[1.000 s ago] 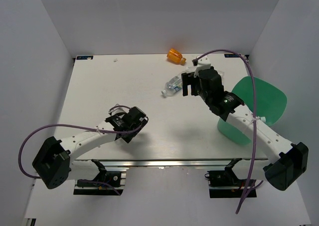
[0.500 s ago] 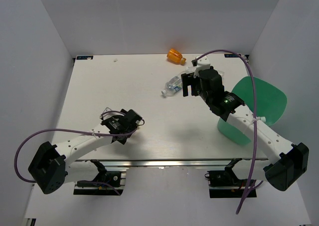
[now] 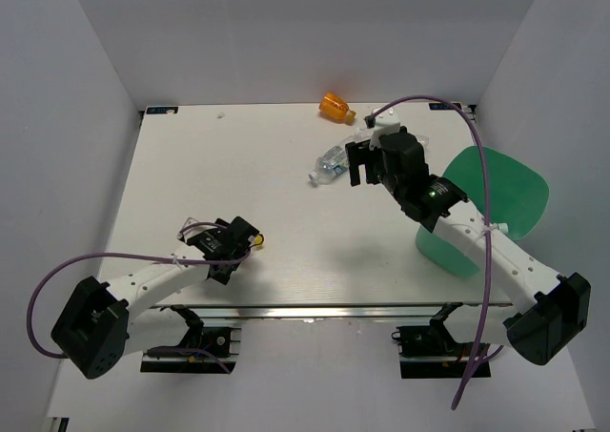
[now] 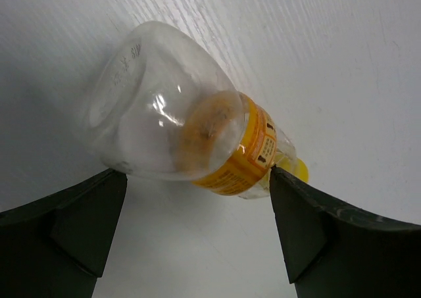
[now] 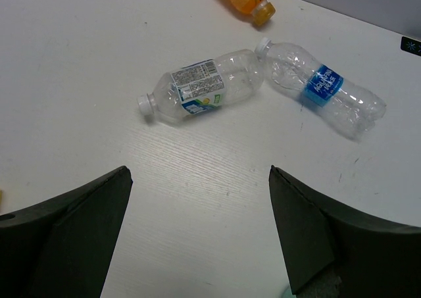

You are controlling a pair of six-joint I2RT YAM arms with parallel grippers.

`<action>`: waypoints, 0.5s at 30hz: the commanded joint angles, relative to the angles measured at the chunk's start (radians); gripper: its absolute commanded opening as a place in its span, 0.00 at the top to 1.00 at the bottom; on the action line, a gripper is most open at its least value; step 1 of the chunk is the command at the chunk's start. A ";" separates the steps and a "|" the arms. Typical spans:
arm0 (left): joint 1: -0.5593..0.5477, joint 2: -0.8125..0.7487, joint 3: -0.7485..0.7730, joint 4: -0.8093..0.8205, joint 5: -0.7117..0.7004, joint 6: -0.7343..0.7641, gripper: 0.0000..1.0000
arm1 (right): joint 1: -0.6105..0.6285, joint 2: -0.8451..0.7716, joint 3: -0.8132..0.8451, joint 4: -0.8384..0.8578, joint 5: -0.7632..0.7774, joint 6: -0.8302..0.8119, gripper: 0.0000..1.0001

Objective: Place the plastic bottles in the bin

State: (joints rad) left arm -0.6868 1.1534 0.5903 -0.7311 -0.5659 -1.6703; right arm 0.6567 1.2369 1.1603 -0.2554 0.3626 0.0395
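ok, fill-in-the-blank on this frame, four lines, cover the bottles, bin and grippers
1. The bin stands at the ___ edge of the table.
2. Ahead of the open right gripper, ___ clear bottles lie on their sides.
3. The far bottle is ___.
4. The left gripper is ___, with the small bottle lying just ahead of it.

Missing words: right; two; orange; open
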 commanded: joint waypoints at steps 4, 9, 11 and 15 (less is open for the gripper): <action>0.056 -0.018 -0.029 0.050 -0.049 -0.005 0.02 | 0.001 -0.008 -0.016 0.028 -0.004 -0.033 0.11; 0.093 0.032 -0.009 0.122 -0.054 0.059 0.02 | 0.001 -0.001 -0.017 0.030 -0.013 -0.033 0.11; 0.101 0.061 0.025 0.119 -0.061 0.079 0.02 | 0.001 0.003 -0.016 0.028 -0.014 -0.033 0.11; 0.141 0.098 0.068 0.117 -0.092 0.098 0.02 | 0.001 0.013 -0.011 0.024 -0.020 -0.033 0.11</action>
State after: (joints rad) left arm -0.5777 1.2388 0.6086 -0.6228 -0.6044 -1.6009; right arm 0.6567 1.2419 1.1469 -0.2584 0.3553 0.0185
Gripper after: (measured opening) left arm 0.984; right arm 0.894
